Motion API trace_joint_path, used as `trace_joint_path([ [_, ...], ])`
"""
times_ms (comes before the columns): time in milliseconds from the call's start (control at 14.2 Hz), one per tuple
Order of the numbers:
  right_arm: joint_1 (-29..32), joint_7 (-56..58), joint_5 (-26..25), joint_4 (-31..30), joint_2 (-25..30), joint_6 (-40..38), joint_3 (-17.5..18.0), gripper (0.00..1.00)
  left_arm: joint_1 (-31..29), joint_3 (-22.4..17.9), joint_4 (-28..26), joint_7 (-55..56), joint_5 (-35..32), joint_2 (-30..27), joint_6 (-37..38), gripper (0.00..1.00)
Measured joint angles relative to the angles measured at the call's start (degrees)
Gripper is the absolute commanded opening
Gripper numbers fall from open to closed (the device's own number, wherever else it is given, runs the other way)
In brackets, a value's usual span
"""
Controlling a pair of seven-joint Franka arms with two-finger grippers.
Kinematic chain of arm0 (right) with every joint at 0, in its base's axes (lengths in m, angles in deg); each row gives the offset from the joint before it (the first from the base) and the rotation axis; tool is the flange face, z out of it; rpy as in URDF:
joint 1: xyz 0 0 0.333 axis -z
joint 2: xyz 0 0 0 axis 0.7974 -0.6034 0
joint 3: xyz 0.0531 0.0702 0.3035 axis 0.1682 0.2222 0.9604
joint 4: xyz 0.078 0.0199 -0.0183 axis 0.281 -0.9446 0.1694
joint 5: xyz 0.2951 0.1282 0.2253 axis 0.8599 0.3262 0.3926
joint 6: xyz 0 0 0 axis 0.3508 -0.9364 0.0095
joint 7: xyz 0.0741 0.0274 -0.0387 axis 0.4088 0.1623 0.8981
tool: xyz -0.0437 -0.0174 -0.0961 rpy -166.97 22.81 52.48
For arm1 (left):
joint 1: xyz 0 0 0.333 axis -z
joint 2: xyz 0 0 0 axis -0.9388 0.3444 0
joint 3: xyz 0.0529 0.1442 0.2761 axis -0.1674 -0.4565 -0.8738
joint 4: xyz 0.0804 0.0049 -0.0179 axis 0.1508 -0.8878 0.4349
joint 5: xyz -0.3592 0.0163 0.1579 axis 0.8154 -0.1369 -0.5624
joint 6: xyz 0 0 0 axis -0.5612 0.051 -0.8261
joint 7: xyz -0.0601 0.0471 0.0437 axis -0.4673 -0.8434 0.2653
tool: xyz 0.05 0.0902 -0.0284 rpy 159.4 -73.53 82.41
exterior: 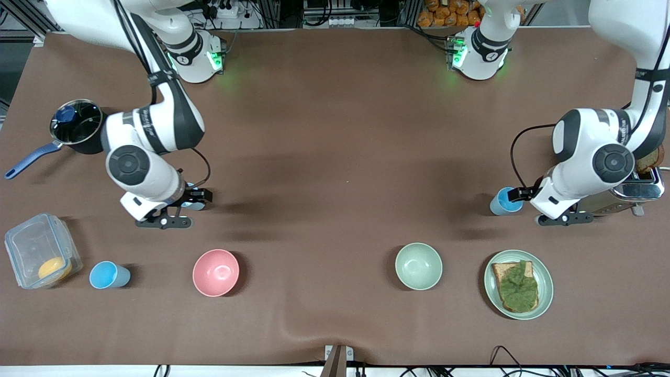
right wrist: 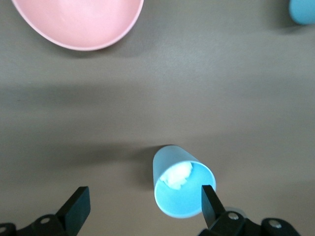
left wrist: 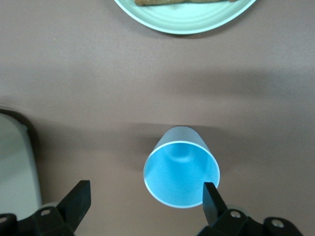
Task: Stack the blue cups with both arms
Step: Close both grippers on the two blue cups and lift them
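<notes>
Three blue cups stand on the brown table. One cup (exterior: 504, 202) stands beside the toaster; my left gripper (exterior: 518, 195) is open just above it. In the left wrist view one fingertip (left wrist: 211, 196) overlaps this cup's (left wrist: 181, 172) rim and the left gripper (left wrist: 145, 201) holds nothing. A second cup (exterior: 197, 206) is mostly hidden under my right gripper (exterior: 194, 198). The right wrist view shows that cup (right wrist: 181, 189) with a white glare or bit inside, and the right gripper (right wrist: 143, 205) open with one fingertip (right wrist: 209, 201) at its rim. A third cup (exterior: 109, 275) stands beside the clear box and also shows in the right wrist view (right wrist: 302, 11).
A pink bowl (exterior: 215, 272) and a pale green bowl (exterior: 418, 266) sit near the front camera. A plate with toast and lettuce (exterior: 518, 284), a toaster (exterior: 636, 191), a blue-handled pot (exterior: 77, 125) and a clear lidded box (exterior: 39, 256) stand toward the table's ends.
</notes>
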Motion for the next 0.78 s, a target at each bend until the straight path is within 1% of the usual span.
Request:
trace_joint_path([
  [141,0.1,-1.2,0.0,-5.3,-0.2,5.6,-0.2,1.0,0.0,0.0,0.0,0.0,-1.2,2.2,-1.7,1.0],
  [283,0.1,-2.0,0.0,-8.1,-0.2,7.0,-0.3,1.0,0.0,0.0,0.0,0.0,-1.4,4.3,-3.3,1.0],
  [353,0.1,-2.1,0.0,-8.7,-0.3,7.2,-0.3,0.95,0.0,0.0,0.1,0.0,-1.4,5.1,-3.6,1.0],
  [424,0.1,-2.2,0.0,-9.0,-0.5,7.2,-0.3,0.78,0.0,0.0,0.1,0.0,-1.4,5.8,-3.9,1.0],
  [495,0.1,-2.2,0.0,-9.0,-1.0,7.2,-0.3,0.56,0.0,-0.1,0.1,0.0,-1.4,6.3,-4.0,1.0],
  [565,0.1,-2.2,0.0,-9.0,-1.8,7.2,-0.4,0.28,0.0,-0.1,0.1,0.1,-1.4,6.8,-4.1,1.0],
  [636,0.1,-2.2,0.0,-9.0,-2.5,7.3,-0.5,0.05,0.0,-0.2,0.1,0.2,-1.4,7.2,-4.3,1.0],
  [707,0.1,-2.2,0.0,-8.9,-3.1,7.3,-0.5,0.0,0.0,-0.2,0.1,0.3,-1.4,7.5,-4.6,0.94],
  [777,0.1,-2.2,0.0,-8.6,-3.5,7.0,-0.5,0.0,0.0,-0.2,0.1,0.6,-1.4,7.7,-4.9,0.83],
])
